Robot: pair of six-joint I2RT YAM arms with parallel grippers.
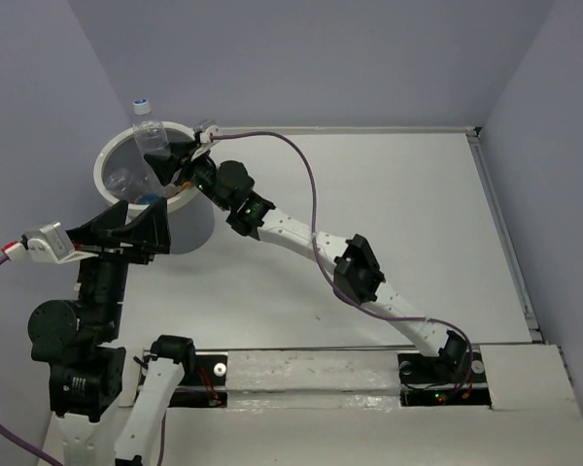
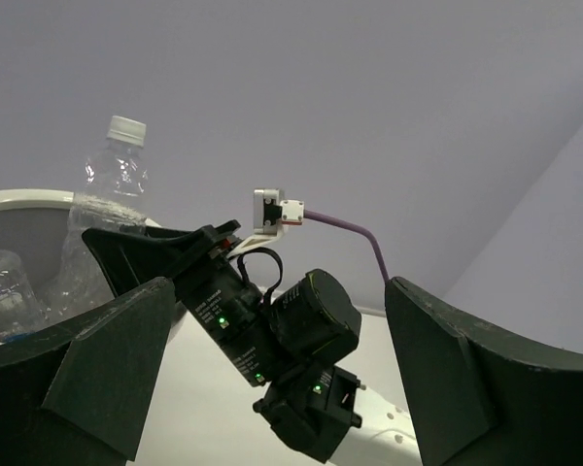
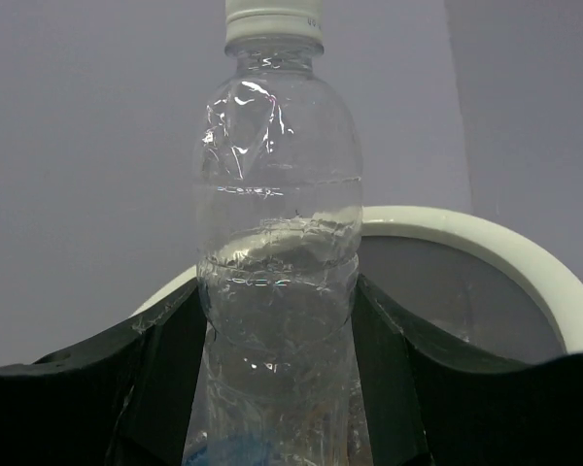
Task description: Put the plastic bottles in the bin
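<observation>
Shows from above a matte white table [image 1: 389, 223] between pale lilac walls [image 1: 321, 58], with the right gripper [image 1: 180, 160] clamped on a clear crinkled white-capped bottle [image 1: 150, 134] upright over the round thick-rimmed bin [image 1: 105, 158] at far left; from the left wrist, the left gripper [image 2: 277, 291] spread wide apart; from the right wrist, something blue in the bin behind the bottle.

Clear bottle [image 3: 277, 291] (white cap [image 3: 272, 21]), white bin [image 3: 486, 243], grey inside
</observation>
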